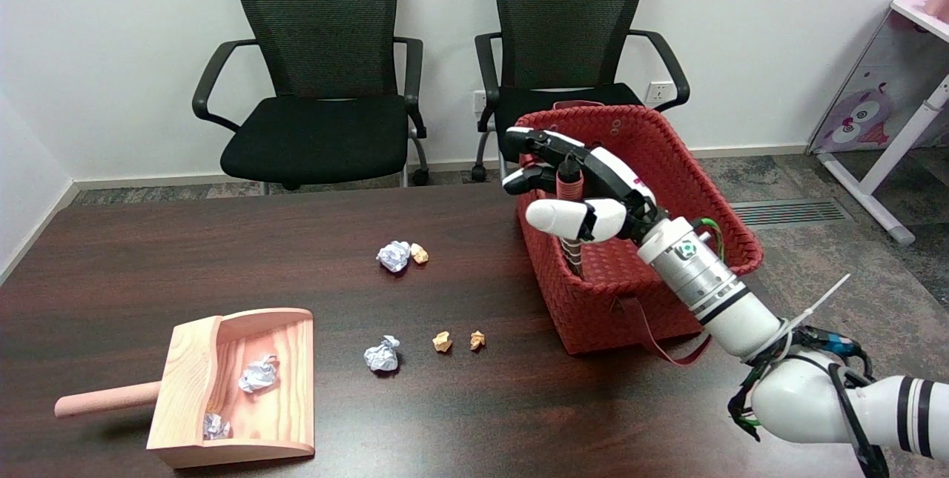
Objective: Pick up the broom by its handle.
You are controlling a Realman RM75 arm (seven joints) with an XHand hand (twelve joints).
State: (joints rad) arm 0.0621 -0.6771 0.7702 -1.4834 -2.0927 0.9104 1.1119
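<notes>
The broom's pinkish handle [569, 183] stands upright in the left part of the red woven basket [615, 315], its dark tip just showing between my fingers; the brush end is hidden inside the basket. My right hand [604, 174] reaches in from the lower right, level with the top of the handle. Its fingers [530, 141] stretch out to the left past the handle, and the thumb [563, 217] lies below them in front of it. The fingers are apart and not closed on the handle.
A wooden dustpan [237, 382] holding crumpled paper lies at the front left of the dark table [445, 419]. Paper balls [393, 256] and small orange scraps [442, 342] are scattered mid-table. Two black chairs [319, 130] stand behind the table.
</notes>
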